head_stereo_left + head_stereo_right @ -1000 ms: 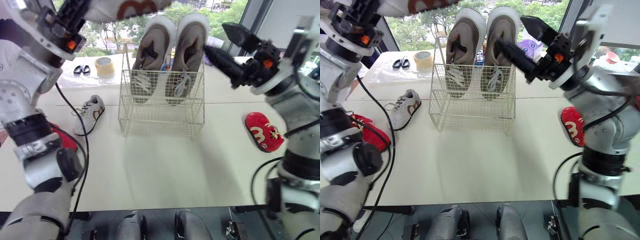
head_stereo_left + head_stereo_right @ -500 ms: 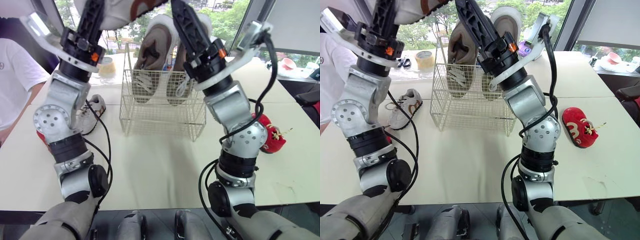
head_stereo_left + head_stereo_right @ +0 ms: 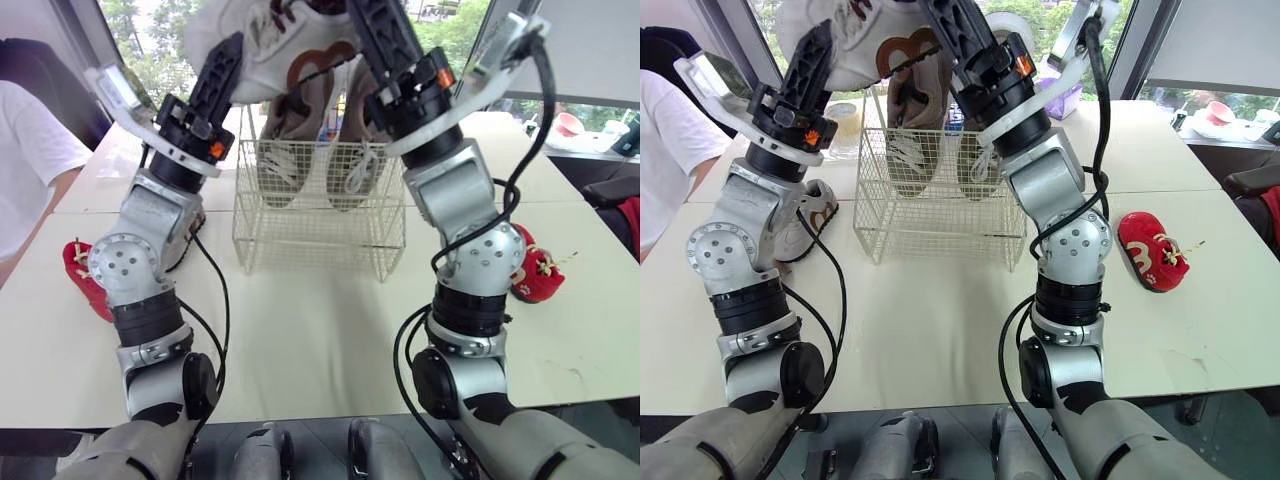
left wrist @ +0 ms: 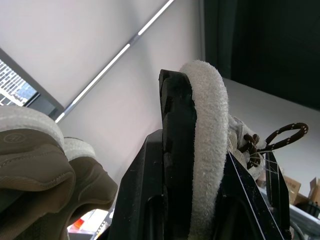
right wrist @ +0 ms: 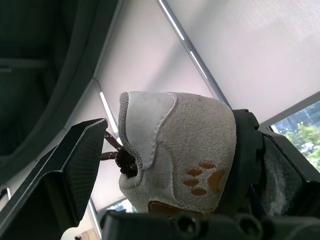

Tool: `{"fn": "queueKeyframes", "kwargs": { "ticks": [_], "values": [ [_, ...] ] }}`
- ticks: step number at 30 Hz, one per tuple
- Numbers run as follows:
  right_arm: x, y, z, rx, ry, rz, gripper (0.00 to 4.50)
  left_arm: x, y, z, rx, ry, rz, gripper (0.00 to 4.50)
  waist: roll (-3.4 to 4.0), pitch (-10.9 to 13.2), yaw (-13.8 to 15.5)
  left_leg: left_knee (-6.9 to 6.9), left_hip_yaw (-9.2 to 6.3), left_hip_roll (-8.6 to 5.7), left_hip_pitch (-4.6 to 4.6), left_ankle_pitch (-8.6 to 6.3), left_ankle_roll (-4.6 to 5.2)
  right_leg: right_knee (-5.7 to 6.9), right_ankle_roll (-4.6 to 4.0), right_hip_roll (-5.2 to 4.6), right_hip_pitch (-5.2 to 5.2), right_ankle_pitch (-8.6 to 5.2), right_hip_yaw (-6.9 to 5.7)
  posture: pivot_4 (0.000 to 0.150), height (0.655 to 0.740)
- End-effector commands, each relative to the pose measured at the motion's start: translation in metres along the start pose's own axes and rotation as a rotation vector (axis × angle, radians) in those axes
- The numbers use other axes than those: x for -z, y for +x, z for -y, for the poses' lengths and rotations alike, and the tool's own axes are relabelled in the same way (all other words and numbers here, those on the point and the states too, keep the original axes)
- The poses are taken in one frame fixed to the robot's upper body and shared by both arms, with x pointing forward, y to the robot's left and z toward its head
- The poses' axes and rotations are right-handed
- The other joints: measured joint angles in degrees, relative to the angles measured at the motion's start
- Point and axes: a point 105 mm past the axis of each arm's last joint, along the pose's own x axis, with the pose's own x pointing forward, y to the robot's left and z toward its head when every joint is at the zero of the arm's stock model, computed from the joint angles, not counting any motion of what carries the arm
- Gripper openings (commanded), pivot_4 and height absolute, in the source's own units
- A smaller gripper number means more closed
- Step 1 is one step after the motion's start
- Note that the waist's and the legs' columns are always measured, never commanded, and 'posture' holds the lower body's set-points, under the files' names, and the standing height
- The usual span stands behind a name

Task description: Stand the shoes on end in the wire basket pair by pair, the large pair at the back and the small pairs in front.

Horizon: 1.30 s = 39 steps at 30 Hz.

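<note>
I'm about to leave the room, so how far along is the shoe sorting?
Done: the large pair stands at the back of the wire basket. In hand: the left claw holds one white shoe above it, the right claw alongside. Left: the other white shoe and two red shoes on the table.

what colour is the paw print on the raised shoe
Orange paw print on a pale grey shoe; clearest in the right wrist view.

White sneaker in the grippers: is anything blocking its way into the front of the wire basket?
Nothing visible: the white wire basket's front is free below the white-and-brown sneaker; the large tan shoes stand at its back.
</note>
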Motion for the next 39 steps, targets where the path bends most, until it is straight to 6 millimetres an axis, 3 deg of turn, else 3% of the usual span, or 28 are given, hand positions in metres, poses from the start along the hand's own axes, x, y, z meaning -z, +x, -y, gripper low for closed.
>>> {"fn": "queueKeyframes", "kwargs": {
  "ticks": [1, 2, 6, 9, 10, 18, 21, 24, 29, 32, 36, 39],
  "values": [
    [-0.006, 0.006, -0.016, -0.073, 0.006, 0.034, 3.97, 0.000, 0.000, 0.004, 0.010, 0.032, -0.008, 0.26, 0.00, 0.0, 0.0, 0.00, 0.00, 0.00, 0.00, 0.00, 0.00, 0.00, 0.00, 0.00, 0.00, 0.00, 0.00, 0.150, 0.7400],
    [-0.006, 0.006, -0.016, -0.074, 0.007, 0.034, 3.71, 0.002, -0.001, 0.004, 0.008, 0.033, -0.015, 0.26, 0.00, 0.0, 0.0, 0.00, 0.00, 0.00, 0.00, 0.00, 0.00, 0.00, 0.00, 0.00, 0.00, 0.00, 0.00, 0.150, 0.7400],
    [-0.007, 0.007, -0.016, -0.075, 0.015, 0.039, 1.88, 0.005, 0.001, 0.003, 0.004, 0.042, -0.024, 0.26, 0.00, 0.0, 0.0, 0.00, 0.00, 0.00, -0.01, 0.00, 0.00, -0.01, 0.00, -0.01, 0.00, 0.00, 0.00, 0.150, 0.7400],
    [-0.008, 0.008, -0.016, -0.069, 0.014, 0.050, 0.97, 0.011, 0.000, -0.003, -0.031, 0.072, -0.069, 0.26, 0.01, 0.0, 0.0, -0.01, 0.00, 0.00, 0.00, 0.00, 0.00, -0.01, 0.00, -0.01, 0.00, 0.00, 0.00, 0.150, 0.7400],
    [-0.009, 0.008, -0.016, -0.068, 0.012, 0.051, 0.88, 0.015, -0.002, -0.006, -0.044, 0.073, -0.091, 0.76, 0.00, 0.0, 0.0, -0.02, 0.00, 0.00, 0.00, 0.00, 0.00, -0.01, 0.00, 0.00, -0.01, 0.00, 0.00, 0.150, 0.7400],
    [-0.015, 0.012, -0.014, -0.066, 0.005, 0.075, 0.88, 0.020, -0.020, -0.006, -0.092, 0.128, -0.188, 4.46, 0.01, 0.0, -0.1, -0.04, 0.00, 0.02, 0.00, 0.00, 0.00, -0.01, 0.00, -0.01, -0.02, 0.00, 0.00, 0.150, 0.7400],
    [-0.026, 0.012, -0.010, -0.056, -0.121, 0.040, 0.88, 0.031, -0.034, -0.009, -0.166, 0.235, -0.331, 4.46, 0.01, 0.0, -0.1, -0.04, 0.00, 0.02, 0.00, -0.01, 0.00, -0.01, 0.00, -0.02, -0.03, 0.00, 0.01, 0.150, 0.7400],
    [-0.069, -0.002, 0.000, -0.038, -0.362, -0.076, 0.88, 0.043, -0.066, 0.000, -0.224, 0.363, -0.545, 4.46, 0.09, 0.1, 0.1, -0.07, 0.00, -0.01, -0.03, -0.03, 0.03, -0.04, -0.01, -0.07, -0.03, -0.01, 0.01, 0.150, 0.7400],
    [-0.114, -0.021, 0.001, -0.087, -0.580, -0.274, 0.88, 0.043, -0.089, 0.003, -0.300, 0.436, -0.612, 4.46, 0.05, 0.1, 0.1, -0.07, 0.02, -0.07, -0.21, -0.12, 0.18, -0.27, -0.03, -0.16, -0.11, -0.02, 0.00, 0.150, 0.7400],
    [-0.115, -0.032, 0.011, -0.116, -0.659, -0.415, 0.88, 0.040, -0.092, 0.005, -0.317, 0.456, -0.611, 4.46, 0.06, 0.1, 0.0, -0.10, 0.04, -0.03, -0.13, -0.13, 0.18, -0.26, -0.20, -0.12, -0.10, -0.12, 0.01, 0.150, 0.7400],
    [-0.093, -0.049, 0.041, -0.155, -0.871, -0.688, 0.88, 0.044, -0.101, 0.008, -0.328, 0.472, -0.650, 4.46, 0.09, 0.1, -0.4, -0.19, 0.12, 0.03, 0.05, -0.11, 0.15, -0.19, -0.21, -0.02, -0.11, -0.13, 0.08, 0.150, 0.7400],
    [-0.086, -0.053, 0.058, -0.183, -0.957, -0.767, 0.88, 0.045, -0.104, 0.008, -0.341, 0.474, -0.641, 4.46, 0.09, 0.1, -0.2, -0.20, 0.12, 0.03, 0.06, -0.07, 0.09, -0.13, -0.21, -0.02, -0.11, -0.14, 0.09, 0.150, 0.7400]
  ]
}}
